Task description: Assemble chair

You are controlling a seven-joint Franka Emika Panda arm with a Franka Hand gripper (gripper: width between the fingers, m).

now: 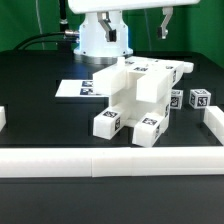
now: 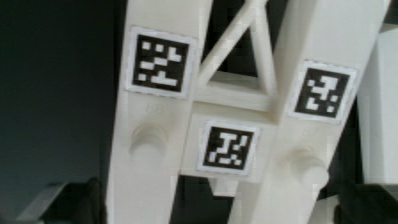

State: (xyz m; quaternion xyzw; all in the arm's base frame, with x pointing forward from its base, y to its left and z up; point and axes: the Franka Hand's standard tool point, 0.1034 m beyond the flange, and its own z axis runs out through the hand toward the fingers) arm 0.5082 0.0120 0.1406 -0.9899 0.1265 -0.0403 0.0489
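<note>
The partly built chair is a glossy white blocky assembly with black-and-white tags, lying in the middle of the black table. Two of its legs point toward the front rail. Two short loose posts with tags stand at its right in the exterior view. My gripper hangs high above the chair's far right end, its fingers apart and empty. The wrist view looks straight down on two white chair bars joined by a crosspiece with three tags. The dark fingertips show only at the frame's edge.
The marker board lies flat at the exterior view's left of the chair. Long low white border rails run along the front and both sides. The robot base stands at the back.
</note>
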